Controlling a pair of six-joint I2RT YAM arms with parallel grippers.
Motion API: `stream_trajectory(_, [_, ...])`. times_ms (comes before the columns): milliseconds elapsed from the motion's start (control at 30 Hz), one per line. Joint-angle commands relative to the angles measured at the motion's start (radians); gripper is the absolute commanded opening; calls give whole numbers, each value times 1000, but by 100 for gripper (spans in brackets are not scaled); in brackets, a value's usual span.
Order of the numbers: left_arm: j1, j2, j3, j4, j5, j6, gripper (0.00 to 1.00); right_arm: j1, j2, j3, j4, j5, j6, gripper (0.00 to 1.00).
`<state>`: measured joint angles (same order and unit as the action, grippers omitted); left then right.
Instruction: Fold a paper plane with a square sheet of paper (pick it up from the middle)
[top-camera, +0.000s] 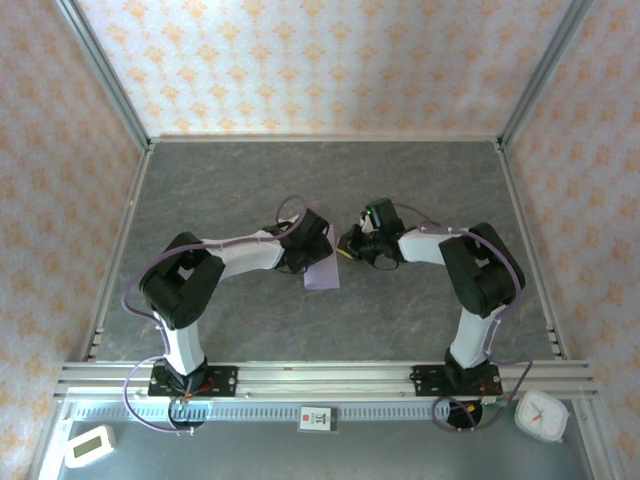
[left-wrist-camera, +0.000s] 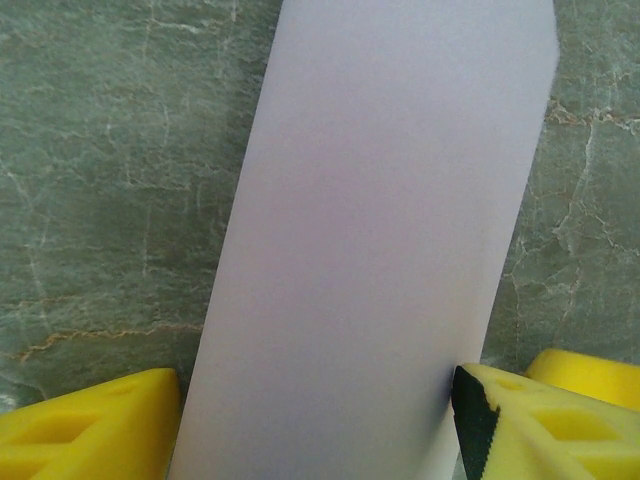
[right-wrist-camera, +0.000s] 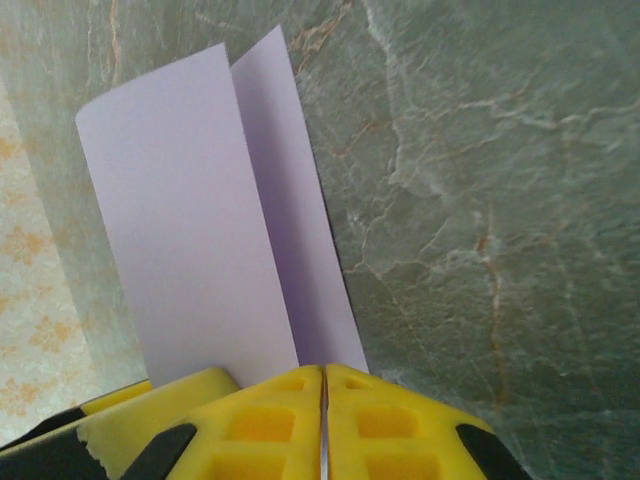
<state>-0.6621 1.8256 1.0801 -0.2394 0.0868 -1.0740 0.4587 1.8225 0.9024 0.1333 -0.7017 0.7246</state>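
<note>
Sheet of paper (top-camera: 322, 274): lavender, folded over on itself into a long strip of two layers. It sits at the middle of the desk (top-camera: 230, 190), where the two wrists meet.
Sheet from above: a small lavender patch just under the left wrist, with its free end pointing toward the arm bases.
Left pincer (left-wrist-camera: 320, 425): spread wide, with the strip running up between the two fingers and away from the camera.
Left fingers (left-wrist-camera: 90, 425): yellow, one at each lower corner of the left wrist view. The black pad of the right-hand finger touches the strip's edge and the other finger meets the opposite edge. I cannot tell whether either one presses on the paper.
Right pincer (right-wrist-camera: 322, 400): nearly closed and still closing, not pinching the sheet, which lies just beyond the yellow tips.
Fold: in the right wrist view the front layer curls slightly at its top left corner, and the back layer shows as a narrower band along its right side.
Arms: both are bent at the elbow and reach in from the near edge, with the wrists close together.
Desk surface: grey-green with a marbled pattern.
Walls (top-camera: 330, 60): cream paper with a repeated orange motif.
Near rail (top-camera: 330, 378): a metal rail carrying both arm bases, with a white timer (top-camera: 541, 414) near its right end.
</note>
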Motion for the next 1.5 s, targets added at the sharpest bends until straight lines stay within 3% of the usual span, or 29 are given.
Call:
stream_trajectory(0, [-18, 29, 27, -21, -12, -11, 71, -14, -30, -12, -9, 39, 5, 11])
stream_trajectory(1467, [-72, 133, 117, -43, -12, 14, 72, -2, -24, -134, 151, -194, 3, 6])
